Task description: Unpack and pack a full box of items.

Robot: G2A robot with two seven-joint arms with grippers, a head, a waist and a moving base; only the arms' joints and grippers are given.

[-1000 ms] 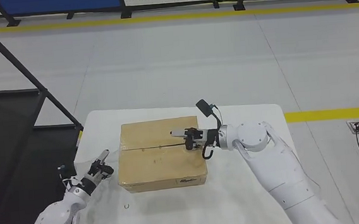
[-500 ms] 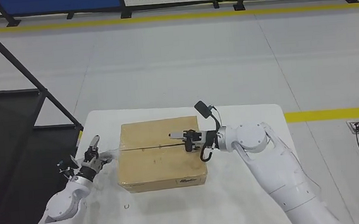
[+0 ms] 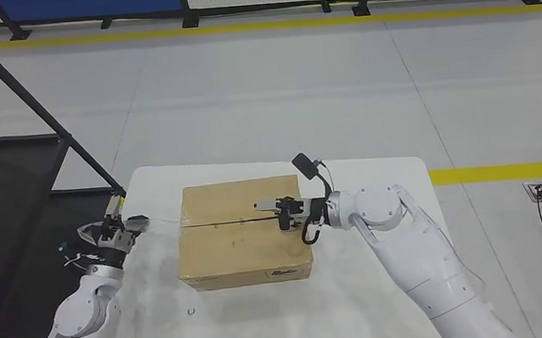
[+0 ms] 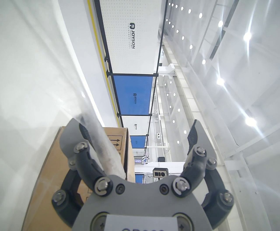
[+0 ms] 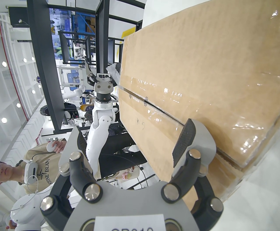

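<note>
Over box [image 3: 243, 243]: right end effector [image 3: 262, 206] released | beside box: left end effector [image 3: 125, 219] released

My gripper [image 4: 135, 129] stood with its fingers spread wide apart and nothing between them. A crumpled strip of clear tape [image 4: 107, 142] clung to the pad of one finger [image 4: 65, 137] and ran off from it over the white table [image 4: 32, 76]. The cardboard box [image 4: 43, 175] sat just behind that finger. Farther off, near the middle of the frame, a blue panel [image 4: 133, 94] stood beside a yellow floor line [image 4: 96, 43].
</note>
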